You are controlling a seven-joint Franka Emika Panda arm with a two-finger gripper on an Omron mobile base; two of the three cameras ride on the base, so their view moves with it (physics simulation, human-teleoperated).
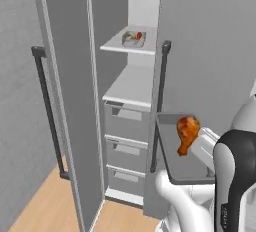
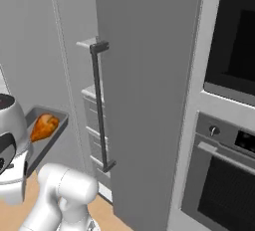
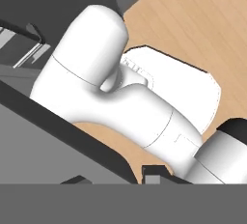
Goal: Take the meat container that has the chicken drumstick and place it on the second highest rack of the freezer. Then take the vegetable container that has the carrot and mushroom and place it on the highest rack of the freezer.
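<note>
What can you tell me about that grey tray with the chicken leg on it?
The meat container is a shallow, dark grey rectangular tray with a low raised rim, looking like plain matte plastic or metal. It sits tilted in the air in front of the open freezer, not on any shelf, close to the robot's white arm. One glossy orange-brown chicken drumstick lies inside it, thick end up, bony tip down. The right base view shows the tray's inside at an angle from above.
</note>
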